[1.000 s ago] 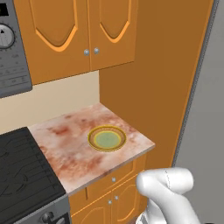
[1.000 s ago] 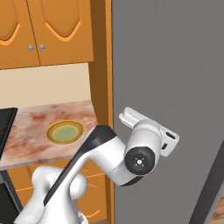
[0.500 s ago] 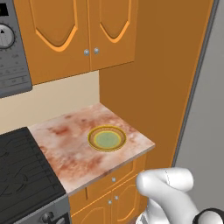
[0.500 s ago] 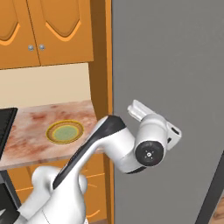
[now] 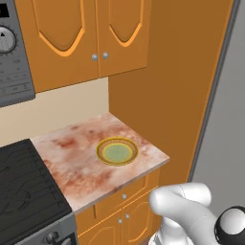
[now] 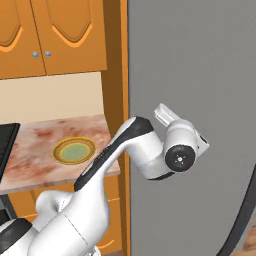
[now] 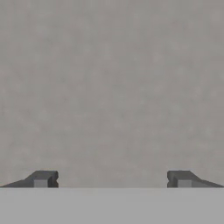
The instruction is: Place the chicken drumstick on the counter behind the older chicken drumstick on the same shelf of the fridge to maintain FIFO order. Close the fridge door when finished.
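Hand view: pincer (image 7: 112, 179) spread before fridge door (image 7: 113, 87).

Fridge ajar beside the worktop

Grey fridge door (image 6: 200, 75) appears still ajar; marbled pinkish worktop (image 5: 72, 162) lies left of it.

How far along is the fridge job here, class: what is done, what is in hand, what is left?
Done: the drumstick seems to be shelved; the fridge door is not yet shut. In hand: the open, empty gripper faces the grey door close up, and the arm reaches toward it. Left: finish pushing the door shut. No drumstick can be seen on the counter, where a bowl sits.
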